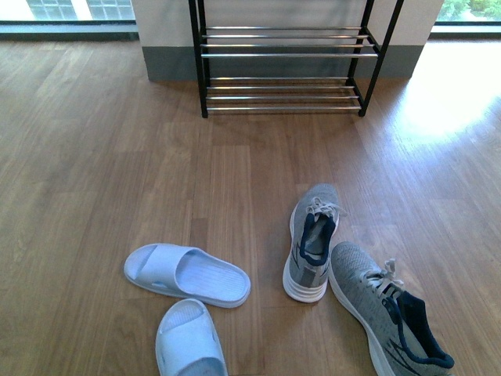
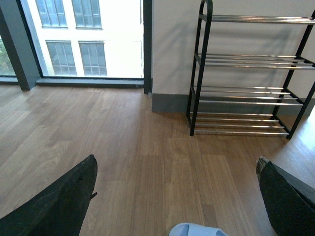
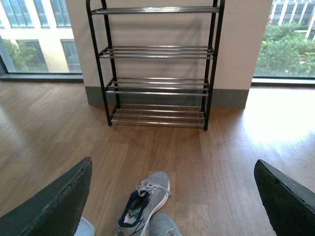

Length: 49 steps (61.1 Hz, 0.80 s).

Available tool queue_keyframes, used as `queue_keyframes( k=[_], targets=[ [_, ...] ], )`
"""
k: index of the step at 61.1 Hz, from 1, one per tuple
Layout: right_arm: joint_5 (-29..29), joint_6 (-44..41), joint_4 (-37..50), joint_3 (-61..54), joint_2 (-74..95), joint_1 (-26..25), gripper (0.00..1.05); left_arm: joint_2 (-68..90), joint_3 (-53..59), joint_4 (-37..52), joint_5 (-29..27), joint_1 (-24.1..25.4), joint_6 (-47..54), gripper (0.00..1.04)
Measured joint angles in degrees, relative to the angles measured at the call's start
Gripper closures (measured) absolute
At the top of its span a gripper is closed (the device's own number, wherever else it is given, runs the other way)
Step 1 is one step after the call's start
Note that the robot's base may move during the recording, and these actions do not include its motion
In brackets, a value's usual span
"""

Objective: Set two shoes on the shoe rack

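Left gripper [image 2: 175, 162] and right gripper [image 3: 173, 162] gape wide on my feeds, grey sneakers [image 1: 311, 243] and pale blue slides [image 1: 188, 274] lying on the floor [image 1: 117, 157], well apart from the shoe rack [image 1: 286, 55].

Knit sneakers [image 1: 311, 270], smooth rubbery slippers [image 1: 205, 276], wood floor [image 1: 117, 157] (shiny chrome-rodded rack [image 1: 282, 55])

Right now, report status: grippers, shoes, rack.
Left gripper open, right gripper open, both holding nothing. Two sneakers and two slippers on floor, none on rack. Floor to rack unobstructed.
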State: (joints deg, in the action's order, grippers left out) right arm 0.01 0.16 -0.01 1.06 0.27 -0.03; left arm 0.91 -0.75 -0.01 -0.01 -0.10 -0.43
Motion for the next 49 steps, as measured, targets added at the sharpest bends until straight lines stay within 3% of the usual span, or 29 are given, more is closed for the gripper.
queue_keyframes(
  k=[3, 9, 17, 29, 38, 49],
  targets=[
    [0.3, 0.0, 0.0, 0.0, 0.0, 0.0, 0.09, 0.0, 0.0, 0.0, 0.0, 0.0, 0.0, 0.09],
    [7.5, 2.3, -0.3, 1.4, 7.4, 0.5, 0.09, 0.0, 0.0, 0.0, 0.0, 0.0, 0.0, 0.09],
    [1.0, 4.1, 13.4, 4.0, 31.1, -4.5, 0.09, 0.0, 0.0, 0.0, 0.0, 0.0, 0.0, 0.09],
    [-3.3, 3.4, 33.7, 11.3, 71.0, -8.0, 0.09, 0.0, 0.0, 0.0, 0.0, 0.0, 0.0, 0.09],
    [-3.8, -0.1, 42.6, 16.5, 95.2, -8.7, 0.09, 0.0, 0.0, 0.0, 0.0, 0.0, 0.0, 0.09],
    [-4.3, -6.9, 46.9, 23.5, 118.6, -9.8, 0.09, 0.0, 0.0, 0.0, 0.0, 0.0, 0.0, 0.09]
  ],
)
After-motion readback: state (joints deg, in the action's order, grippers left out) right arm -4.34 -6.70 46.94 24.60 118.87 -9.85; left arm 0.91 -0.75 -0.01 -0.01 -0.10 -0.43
